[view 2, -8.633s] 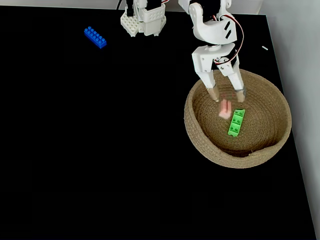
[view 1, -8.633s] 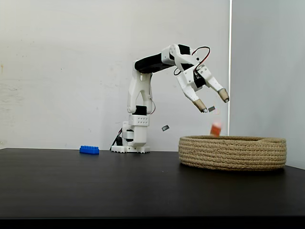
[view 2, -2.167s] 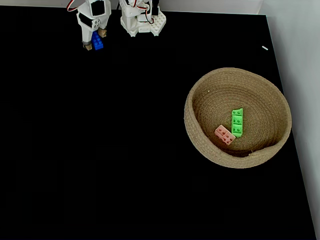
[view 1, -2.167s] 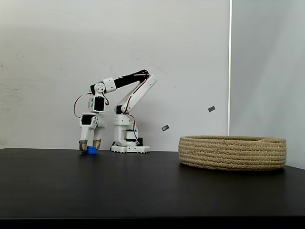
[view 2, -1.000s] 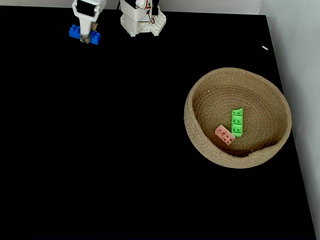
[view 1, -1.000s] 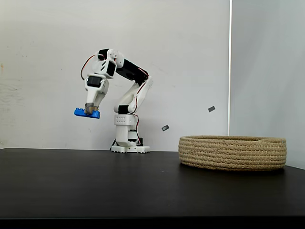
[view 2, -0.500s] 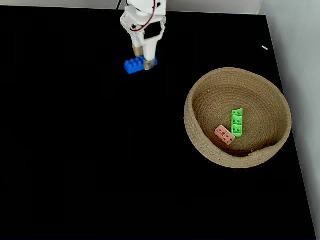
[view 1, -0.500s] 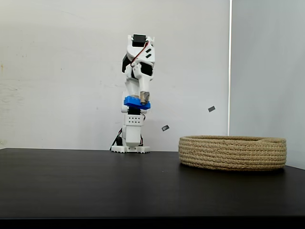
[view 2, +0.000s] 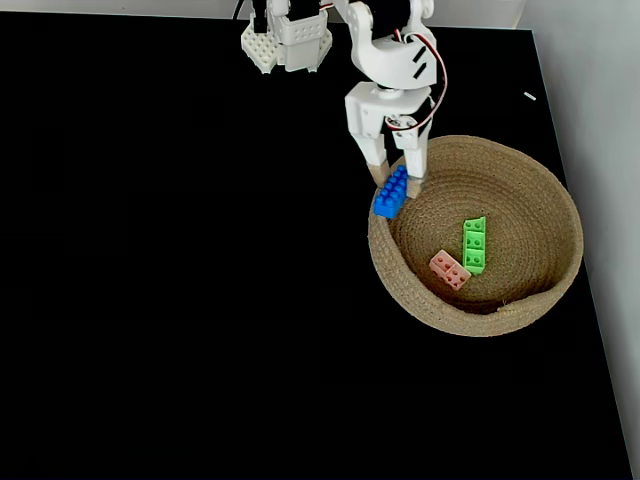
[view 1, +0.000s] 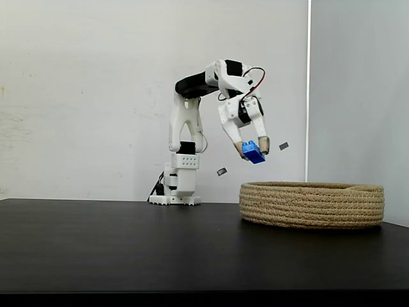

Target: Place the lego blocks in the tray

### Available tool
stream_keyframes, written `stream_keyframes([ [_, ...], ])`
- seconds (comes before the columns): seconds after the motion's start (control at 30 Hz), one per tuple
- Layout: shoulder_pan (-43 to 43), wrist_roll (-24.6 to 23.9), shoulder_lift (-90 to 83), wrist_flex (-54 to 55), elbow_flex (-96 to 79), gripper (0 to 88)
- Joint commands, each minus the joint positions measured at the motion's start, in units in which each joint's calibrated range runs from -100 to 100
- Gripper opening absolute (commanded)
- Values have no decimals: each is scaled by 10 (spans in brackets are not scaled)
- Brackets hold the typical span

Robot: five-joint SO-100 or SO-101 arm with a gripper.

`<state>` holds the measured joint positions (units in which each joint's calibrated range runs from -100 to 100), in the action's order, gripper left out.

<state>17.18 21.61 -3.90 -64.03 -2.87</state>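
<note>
on my side-on fixed view, starting at the left, i see the arm's base standing on the black table against the white wall, with the arm reaching up and over toward the right. moving along it, the gripper hangs in the air, angled down, and its 2 fingers are closed around the blue brick, which sits tilted between the tan fingertips. it is clear of the table and above the left edge of the basket, not touching the rope.

in the fixed view from above, the base is at the top edge, and to its right the gripper points down the frame with the blue brick pinched between its fingertips, the brick lying over the basket's left rim. further right, inside the basket, i count 2 bricks on the woven floor: the pale pink brick toward the lower middle, and the green brick just beside it to the upper right, so close i cannot tell whether they touch. both lie flat, hollow undersides up.
</note>
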Motion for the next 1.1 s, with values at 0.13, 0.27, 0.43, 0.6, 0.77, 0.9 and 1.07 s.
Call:
stream_keyframes([
  [0.13, 52, -3, 72, 45, 100, 90],
  [0.27, 63, -18, 120, 46, 135, 242],
  [0.43, 67, -32, 126, 40, 144, 274],
  [0.6, 46, -40, 73, 34, 123, 237],
  [0.77, -33, -46, -44, 31, -8, 37],
  [0.9, -106, -34, -139, 32, -169, 0],
  [1.07, -171, 8, -262, 33, -362, 0],
])
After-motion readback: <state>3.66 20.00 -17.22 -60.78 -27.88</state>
